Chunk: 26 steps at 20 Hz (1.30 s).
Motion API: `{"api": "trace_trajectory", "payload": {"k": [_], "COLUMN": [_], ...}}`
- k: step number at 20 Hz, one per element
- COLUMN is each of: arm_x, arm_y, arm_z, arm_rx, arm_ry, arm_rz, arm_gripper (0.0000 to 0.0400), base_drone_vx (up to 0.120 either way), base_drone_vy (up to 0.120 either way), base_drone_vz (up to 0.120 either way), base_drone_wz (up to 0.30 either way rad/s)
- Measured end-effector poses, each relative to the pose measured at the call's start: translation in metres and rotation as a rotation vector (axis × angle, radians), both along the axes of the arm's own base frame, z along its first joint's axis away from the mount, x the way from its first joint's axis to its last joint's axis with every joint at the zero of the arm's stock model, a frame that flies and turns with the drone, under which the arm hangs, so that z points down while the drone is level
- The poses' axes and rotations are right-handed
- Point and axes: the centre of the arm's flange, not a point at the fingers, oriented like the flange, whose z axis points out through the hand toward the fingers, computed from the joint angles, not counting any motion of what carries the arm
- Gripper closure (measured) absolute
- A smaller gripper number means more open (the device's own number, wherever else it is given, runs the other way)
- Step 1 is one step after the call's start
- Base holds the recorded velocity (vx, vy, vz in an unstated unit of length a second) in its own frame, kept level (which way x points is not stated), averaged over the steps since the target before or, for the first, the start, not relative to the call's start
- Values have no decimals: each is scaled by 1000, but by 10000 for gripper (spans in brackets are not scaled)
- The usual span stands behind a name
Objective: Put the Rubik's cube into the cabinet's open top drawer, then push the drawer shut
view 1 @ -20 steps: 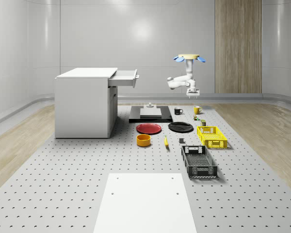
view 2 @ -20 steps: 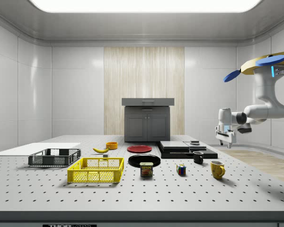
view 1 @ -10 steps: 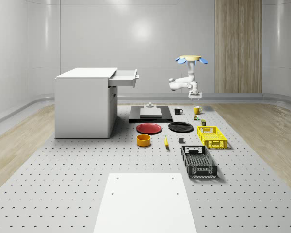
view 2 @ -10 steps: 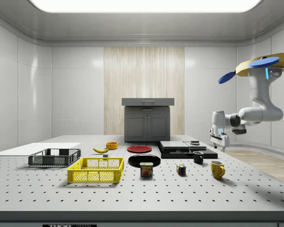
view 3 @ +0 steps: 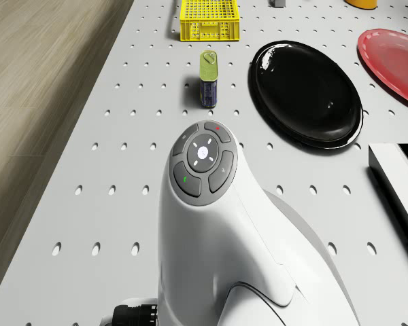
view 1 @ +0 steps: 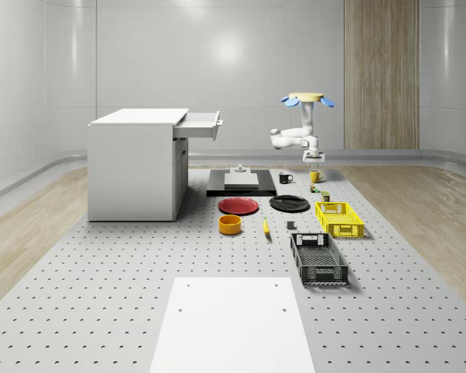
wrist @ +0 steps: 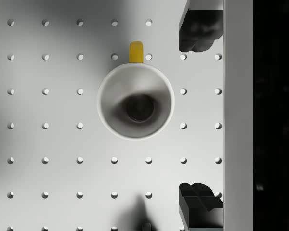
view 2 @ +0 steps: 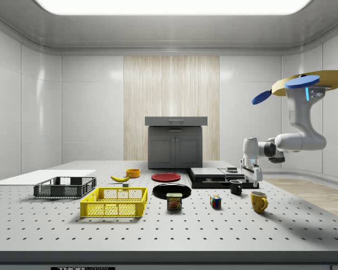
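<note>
Spread claw (wrist: 201,124) above round yellow-handled mug (wrist: 135,100)

Rubik's cube (view 2: 215,202) on table beside can; top drawer (view 1: 201,125) open.

End effector (wrist: 201,118) down, fingers (wrist: 198,31) apart

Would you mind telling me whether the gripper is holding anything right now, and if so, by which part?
Nothing is held. The gripper hangs open above the table, its fingers apart with a yellow mug standing below, untouched. The drone hovers over the table's edge.
</note>
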Motion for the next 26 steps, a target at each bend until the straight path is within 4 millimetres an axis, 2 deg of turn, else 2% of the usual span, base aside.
{"api": "trace_trajectory", "payload": {"k": [3, 7, 12, 16, 22, 26], "arm_x": [0, 0, 0, 0, 0, 0], "arm_y": [0, 0, 0, 0, 0, 0], "arm_z": [0, 0, 0, 0, 0, 0], "arm_rx": [0, 0, 0, 0, 0, 0], "arm_ry": [0, 0, 0, 0, 0, 0], "arm_rz": [0, 0, 0, 0, 0, 0], "arm_gripper": [0, 0, 0, 0, 0, 0], "base_drone_vx": [120, 120, 120, 120, 120, 120], "base_drone_vy": [0, -100, 0, -120, 0, 0], "base_drone_vz": [0, 0, -112, -120, -120, -10], "base_drone_wz": [0, 0, 0, 0, 0, 0]}}
